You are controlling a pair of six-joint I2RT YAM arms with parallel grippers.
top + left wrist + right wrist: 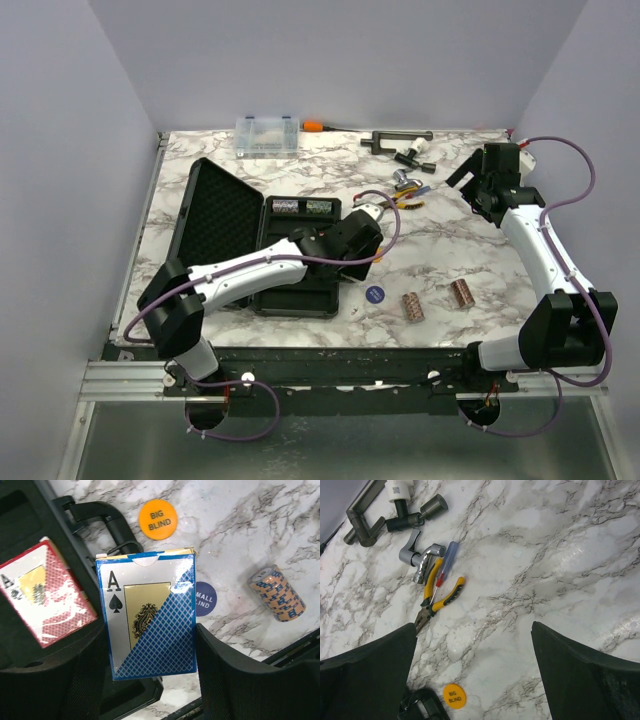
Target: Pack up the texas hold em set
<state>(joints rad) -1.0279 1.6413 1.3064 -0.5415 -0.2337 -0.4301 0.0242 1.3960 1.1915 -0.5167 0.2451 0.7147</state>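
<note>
Blue card deck [147, 615] gripped across its width by left fingers [240, 680], long axis away from wrist, over case [220, 215] handle edge; slot likely lies left, beside red deck [45, 592]; right fingers [580, 680] spread, empty, well apart.

Top view: bright, flat, diffuse light from overhead. No hard shadows, only faint soft ones tight under the left arm [250, 270]. Table [440, 250] well exposed, veins crisp. Black case [222, 215] foam crushed near black, little detail. Strip below the table edge at 6 o'clock dim. Focus sharp throughout.

Left wrist view: white glare streaks on the blue card deck [150, 625] wrap, at 1 o'clock of its face. Stronger sheen on the red card deck [47, 597]. Left fingers [250, 680] at 5 and 7 o'clock dark and soft, out of focus. Table sharp.

Right wrist view: broad sheen on the table at 2 o'clock. Right fingers [590, 675] underexposed, no surface detail. Pliers [429, 602] crisp.
</note>
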